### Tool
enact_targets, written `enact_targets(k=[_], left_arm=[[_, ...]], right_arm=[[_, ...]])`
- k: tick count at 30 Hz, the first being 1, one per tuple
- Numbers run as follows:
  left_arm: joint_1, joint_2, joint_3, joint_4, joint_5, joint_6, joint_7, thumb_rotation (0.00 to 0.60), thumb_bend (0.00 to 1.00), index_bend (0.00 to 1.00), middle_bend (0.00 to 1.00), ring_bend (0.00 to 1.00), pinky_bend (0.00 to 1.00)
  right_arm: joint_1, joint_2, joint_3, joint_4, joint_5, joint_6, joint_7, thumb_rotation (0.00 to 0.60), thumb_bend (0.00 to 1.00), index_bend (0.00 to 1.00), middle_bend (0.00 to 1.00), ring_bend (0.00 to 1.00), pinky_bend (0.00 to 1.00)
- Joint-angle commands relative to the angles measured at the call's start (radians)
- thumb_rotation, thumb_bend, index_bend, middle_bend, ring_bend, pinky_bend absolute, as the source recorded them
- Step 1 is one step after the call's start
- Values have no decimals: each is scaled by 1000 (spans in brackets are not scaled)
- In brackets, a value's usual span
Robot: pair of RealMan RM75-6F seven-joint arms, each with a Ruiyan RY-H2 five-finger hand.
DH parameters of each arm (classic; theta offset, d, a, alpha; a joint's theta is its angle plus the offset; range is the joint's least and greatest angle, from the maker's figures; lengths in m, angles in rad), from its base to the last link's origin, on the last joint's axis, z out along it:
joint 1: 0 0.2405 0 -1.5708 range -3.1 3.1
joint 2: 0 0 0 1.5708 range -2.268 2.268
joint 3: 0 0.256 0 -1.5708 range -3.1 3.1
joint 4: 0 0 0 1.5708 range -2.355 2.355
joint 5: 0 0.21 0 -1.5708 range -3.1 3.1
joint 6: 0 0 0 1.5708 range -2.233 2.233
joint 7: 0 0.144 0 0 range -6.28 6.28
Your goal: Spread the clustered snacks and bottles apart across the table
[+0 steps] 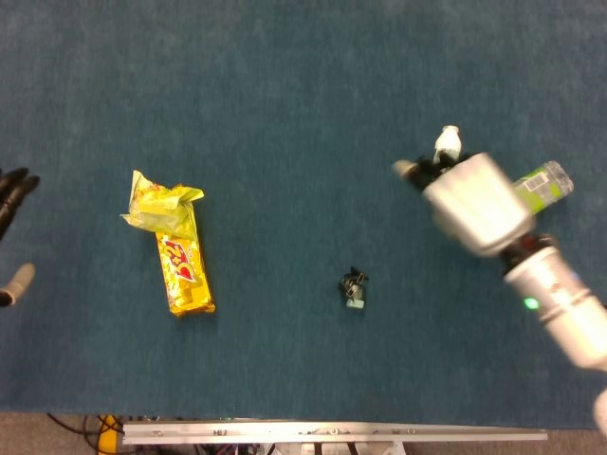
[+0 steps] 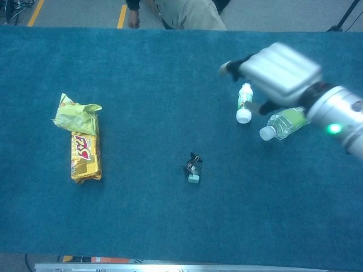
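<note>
The right hand (image 2: 278,71) is over the right part of the tabletop (image 1: 285,95), above the two bottles. It is blurred; its back faces the cameras. Dark fingers (image 1: 410,170) extend toward the left; nothing is seen in the hand, but how far the fingers are apart cannot be told.

The small white bottle (image 2: 244,103) lies on its side just beside the hand, cap toward the far edge. The green bottle (image 2: 285,123) lies near it to the right, cap toward the near-left, partly covered by the hand in both views. The two bottles are close but apart.

A small clip (image 1: 355,287) lies alone near the tabletop centre, toward the near edge, with open cloth on all sides.

The yellow snack bar (image 1: 186,271) lies on the left part of the tabletop, long axis running near to far. The crumpled yellow bag (image 1: 159,205) touches its far end and overlaps it.

The left hand (image 1: 13,237) is at the left edge in the head view, only partly in frame, fingers spread and holding nothing.

A strip along the far edge of the tabletop is open from left edge to right edge.
</note>
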Motion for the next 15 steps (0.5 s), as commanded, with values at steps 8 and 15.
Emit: enact_targets(k=[8, 15], left_arm=[[31, -63, -33, 52, -88, 31, 15, 600, 323, 25, 77, 31, 182], [58, -75, -37, 71, -112, 61, 2, 600, 323, 25, 80, 30, 182]], right_arm=[[-176, 165, -43, 9, -131, 158, 153, 600, 285, 228, 370, 361, 616], [-293, 211, -61, 58, -213, 253, 249, 600, 284, 228, 370, 361, 615]])
